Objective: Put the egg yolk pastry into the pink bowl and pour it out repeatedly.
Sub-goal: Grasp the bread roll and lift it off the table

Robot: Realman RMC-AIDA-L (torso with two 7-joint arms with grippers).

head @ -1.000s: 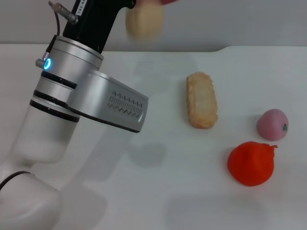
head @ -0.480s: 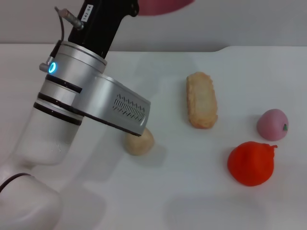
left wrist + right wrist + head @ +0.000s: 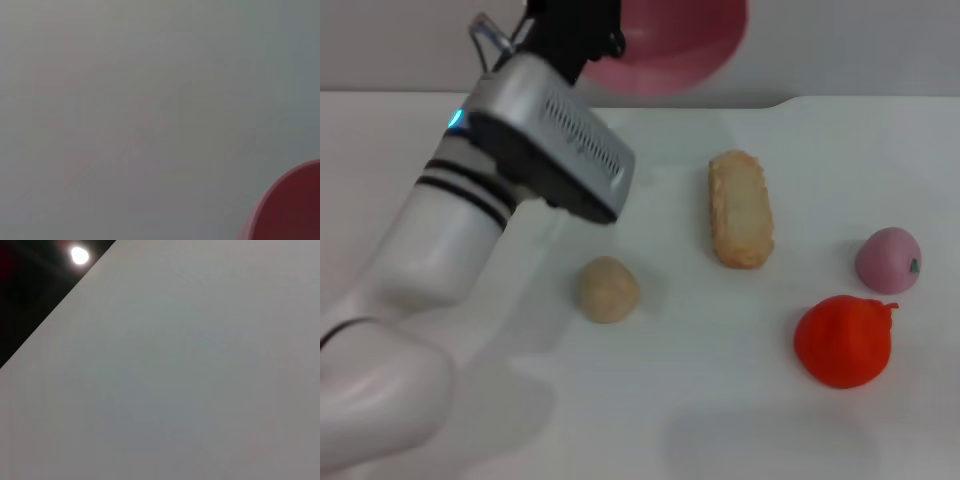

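The left claw (image 3: 582, 38) is holding the pink bowl (image 3: 670, 45) aloft at the far side; its grip is hidden. The egg yolk pastry (image 3: 608, 289) is lying on the white tabletop (image 3: 720, 400), seen only from the head; the left wrist view is catching just the bowl's edge.

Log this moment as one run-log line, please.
left arm: raised, holding pink bowl aloft | egg yolk pastry: on table, outside bowl | right arm: not in view

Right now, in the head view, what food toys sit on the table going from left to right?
Round tan pastry ball → long golden pastry → red fruit → pink peach ball.
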